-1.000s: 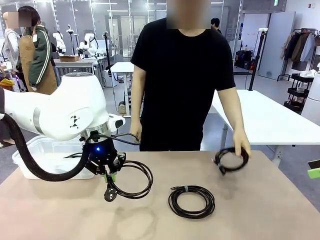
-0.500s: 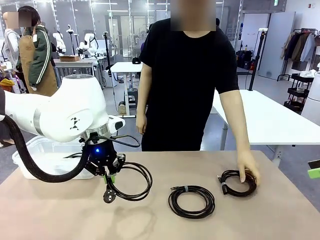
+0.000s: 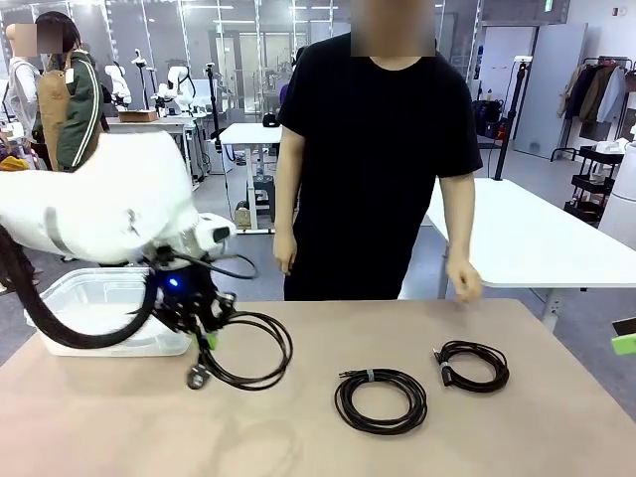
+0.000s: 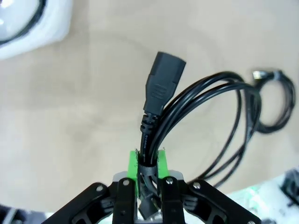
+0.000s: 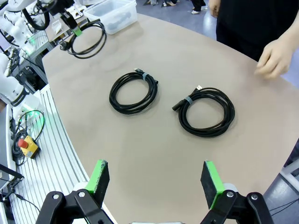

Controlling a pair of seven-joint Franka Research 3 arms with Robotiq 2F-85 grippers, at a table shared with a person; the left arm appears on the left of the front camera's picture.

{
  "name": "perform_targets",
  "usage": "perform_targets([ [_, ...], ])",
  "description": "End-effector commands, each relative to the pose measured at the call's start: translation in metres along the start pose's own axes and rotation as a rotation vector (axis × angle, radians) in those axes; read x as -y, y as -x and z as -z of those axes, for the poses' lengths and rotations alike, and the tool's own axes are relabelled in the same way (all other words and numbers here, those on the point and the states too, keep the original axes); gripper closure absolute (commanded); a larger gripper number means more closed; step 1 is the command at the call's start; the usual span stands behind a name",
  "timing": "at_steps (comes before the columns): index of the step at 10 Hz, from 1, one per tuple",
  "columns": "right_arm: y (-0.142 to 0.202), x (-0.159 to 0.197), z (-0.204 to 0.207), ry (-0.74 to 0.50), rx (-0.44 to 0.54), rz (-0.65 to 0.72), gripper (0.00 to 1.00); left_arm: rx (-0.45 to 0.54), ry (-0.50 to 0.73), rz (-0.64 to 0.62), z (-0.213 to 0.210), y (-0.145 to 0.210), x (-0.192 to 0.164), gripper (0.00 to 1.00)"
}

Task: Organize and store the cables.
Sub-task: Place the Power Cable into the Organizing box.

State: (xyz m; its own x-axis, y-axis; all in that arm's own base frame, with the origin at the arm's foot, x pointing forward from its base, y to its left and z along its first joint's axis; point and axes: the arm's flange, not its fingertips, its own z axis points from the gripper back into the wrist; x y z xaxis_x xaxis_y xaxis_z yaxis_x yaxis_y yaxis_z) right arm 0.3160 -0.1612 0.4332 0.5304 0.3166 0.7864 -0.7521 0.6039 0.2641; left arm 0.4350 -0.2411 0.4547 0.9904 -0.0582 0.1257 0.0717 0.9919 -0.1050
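Front, left wrist and right wrist views of the shared worktop [image 3: 298,447].

(a) My left pincer [image 3: 209,340] is clamped down on one black cable [image 3: 286,350]. In the left wrist view the green pads [image 4: 133,164] pinch the bundled strands just behind a moulded connector [image 4: 161,81], which stands up between them. The rest of the loop hangs off to one side. From the front this cable dangles beside the clear plastic bin [image 3: 60,283] at the worktop's left end, with a plug [image 3: 198,377] hanging lowest. Whether the loop touches the worktop I cannot tell.

(b) My right pincer [image 5: 154,179] stands wide apart and has hold of nothing. It hovers over the near edge of the worktop.

(c) A second coil [image 3: 341,400] lies flat near the middle of the worktop, tied with a small pale band.

(d) A third coil [image 3: 504,368] lies flat to its right, close beside it and likewise banded. The right wrist view shows both coils side by side.

(e) The person's hand [image 3: 464,281] hangs at the far edge, above the third coil and clear of it.
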Motion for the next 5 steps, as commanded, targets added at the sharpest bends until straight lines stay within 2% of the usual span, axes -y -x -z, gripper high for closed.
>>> perform_targets([
  [1,-0.001,0.002,0.0,-0.001,0.019,-0.013,0.0,-0.033,0.038,0.136,-0.054,-0.012,-0.06,0.81],
  [3,-0.001,0.002,0.0,-0.001,0.019,-0.013,0.0,0.013,0.065,0.205,-0.079,-0.036,-0.119,0.81],
  [5,-0.001,0.002,0.0,-0.001,0.019,-0.013,0.0,0.053,0.096,0.201,-0.091,-0.069,-0.178,0.81],
])
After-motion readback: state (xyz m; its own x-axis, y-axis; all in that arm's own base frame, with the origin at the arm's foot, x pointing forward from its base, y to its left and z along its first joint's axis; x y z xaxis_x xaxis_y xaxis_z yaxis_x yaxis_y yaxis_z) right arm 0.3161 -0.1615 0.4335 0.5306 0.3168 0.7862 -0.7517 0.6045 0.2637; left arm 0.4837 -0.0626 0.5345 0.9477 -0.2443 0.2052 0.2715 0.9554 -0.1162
